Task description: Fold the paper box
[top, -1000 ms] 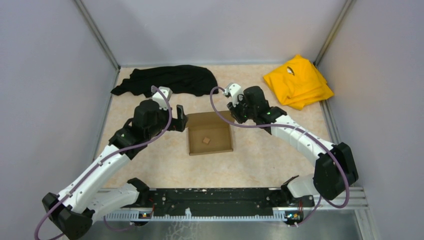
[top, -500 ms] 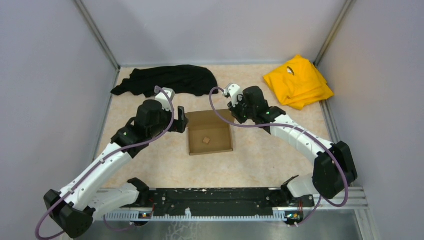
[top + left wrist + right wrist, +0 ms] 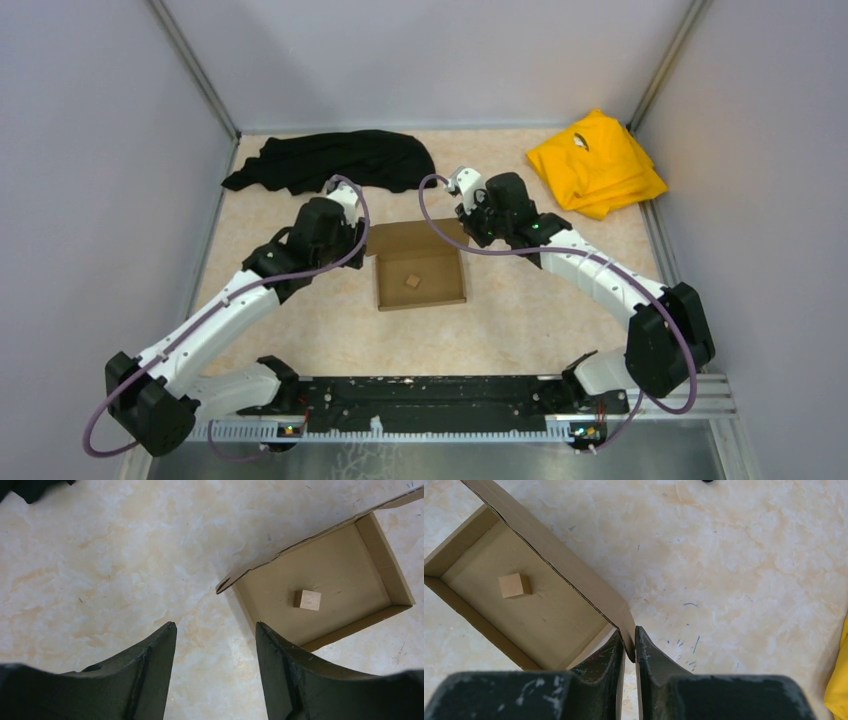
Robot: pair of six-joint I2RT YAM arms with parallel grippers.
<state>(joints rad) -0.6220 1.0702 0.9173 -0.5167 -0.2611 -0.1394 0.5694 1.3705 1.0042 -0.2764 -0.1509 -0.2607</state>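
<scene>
While the paper box (image 3: 420, 278) sits mid-table as a formed tray with its walls up, the job's only part done. Lid flap (image 3: 415, 236) on its 12 o'clock edge isn't folded over. Mouth is open, small cube (image 3: 411, 281) loose inside. Right gripper (image 3: 633, 645) is at the box's 1 o'clock corner, clamped on the flap's corner with cardboard pinched between the fingers. Left gripper (image 3: 216, 630) is at 10 o'clock, just beside the flap's other corner, jaws apart, nothing in them. My read of what's left: swing the flap over toward 6 o'clock and seat it shut. Black cloth (image 3: 335, 160) at 11 o'clock, yellow cloth (image 3: 597, 162) at 2, both well apart from the box.
</scene>
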